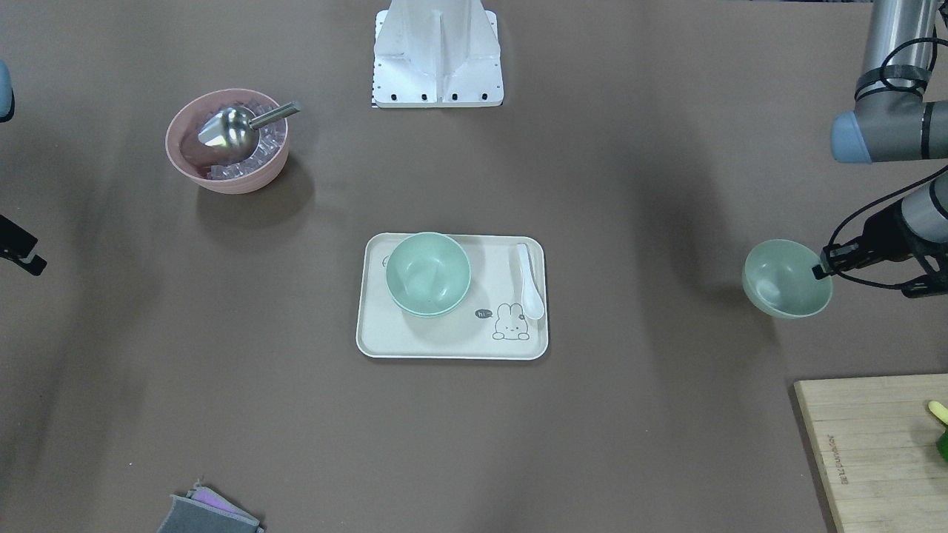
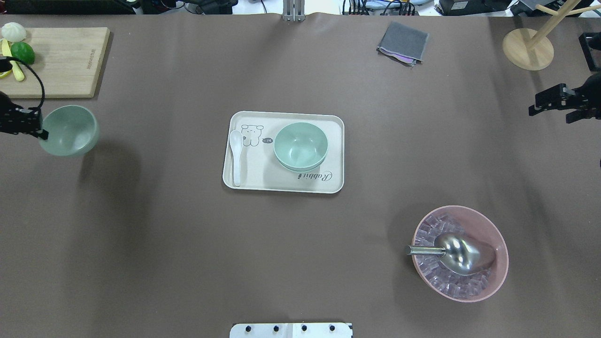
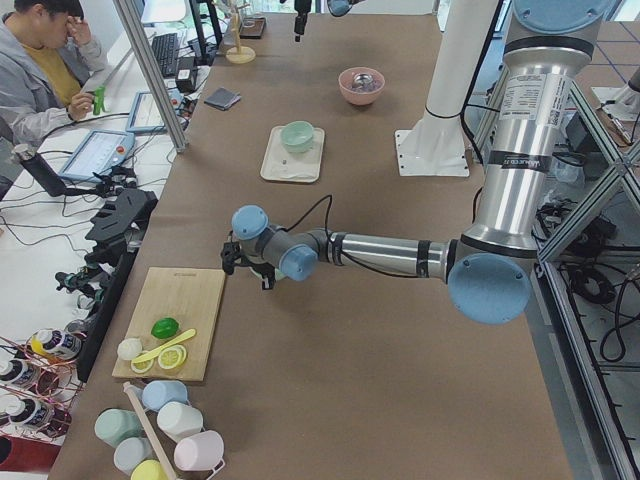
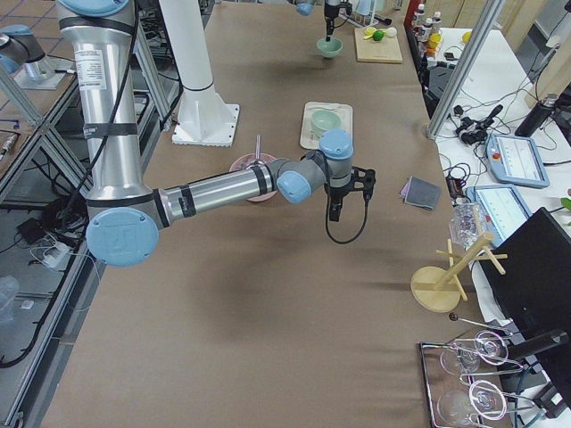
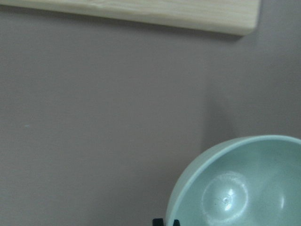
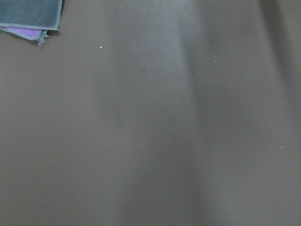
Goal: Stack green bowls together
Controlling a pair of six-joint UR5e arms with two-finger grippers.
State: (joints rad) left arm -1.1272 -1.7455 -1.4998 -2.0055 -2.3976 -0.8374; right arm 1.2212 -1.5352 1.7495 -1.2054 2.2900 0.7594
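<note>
Brown worktop (image 2: pixel 164 244) fills the overhead view, and the green bowls sit in two places on it. At mid-frame a stack of green bowls (image 2: pixel 300 146) stands on the right half of a cream tray (image 2: pixel 281 188). A second rim shows just under the top one, so this looks like two bowls already nested. The third green bowl (image 2: pixel 70 131) is at the far left of the frame, well apart from the tray. The left gripper (image 2: pixel 43 134) is pinched narrow on its near rim, and the bowl's shadow falls off to one side, which suggests it hangs clear of the surface.

By that reading about two thirds is done. What remains is to carry this bowl across to the tray, line it up over the stack, lower it in and let go.

A white spoon (image 2: pixel 236 155) lies along the tray's left side, clear of the stack. A wooden cutting board (image 2: pixel 61 61) sits just above the held bowl. The right gripper (image 2: pixel 540 104) waits at the right edge, holding nothing that shows; it stands wide open. A pink bowl (image 2: pixel 498 267) with a metal scoop (image 2: pixel 462 253) is at lower right.
</note>
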